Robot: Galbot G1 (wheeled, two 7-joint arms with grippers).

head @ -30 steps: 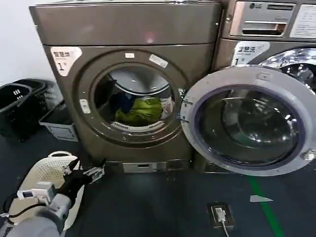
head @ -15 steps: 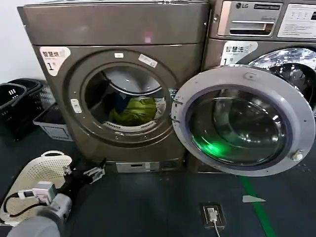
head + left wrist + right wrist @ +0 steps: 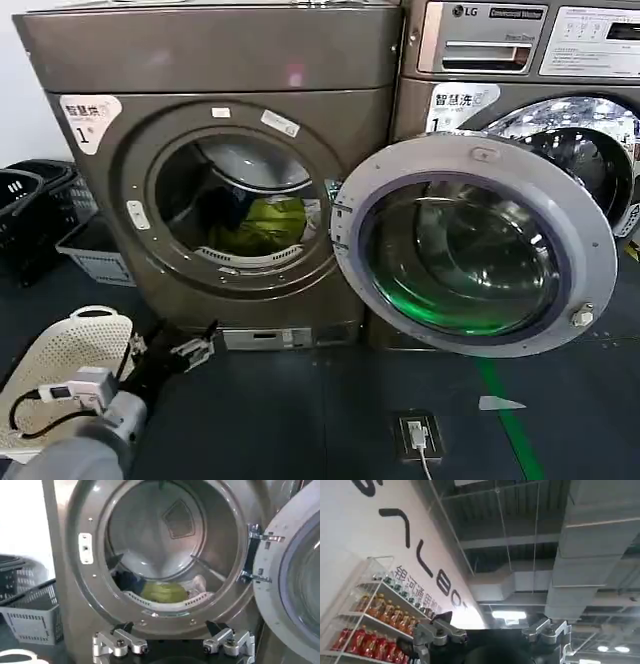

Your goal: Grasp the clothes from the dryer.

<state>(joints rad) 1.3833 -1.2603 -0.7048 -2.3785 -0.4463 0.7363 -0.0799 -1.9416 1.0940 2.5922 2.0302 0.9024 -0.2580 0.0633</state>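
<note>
While dark baskets [image 3: 35, 215] are sitting on the floor at the nine o'clock edge of the head view, a white perforated basket [image 3: 62, 355] is lying at about eight o'clock. Just beside it, the left gripper [image 3: 178, 352] is held well above the floor, its fingers [image 3: 119, 641] spread wide and gripping nothing; in the left wrist view it is facing the porthole. Up at about eleven o'clock, the dryer [image 3: 200, 60] is standing with its porthole uncovered. Inside the drum, the clothes [image 3: 262, 222] are lying on the bottom: a lime-green piece in the middle, a dark blue one at its nine o'clock side and a white one at its three o'clock side. At three o'clock of the porthole, the round door [image 3: 472, 245] is hanging swung open in front of the LG machine [image 3: 520, 50]. The right gripper [image 3: 492, 635] is pointing up toward a ceiling, its fingers parted and empty.
</note>
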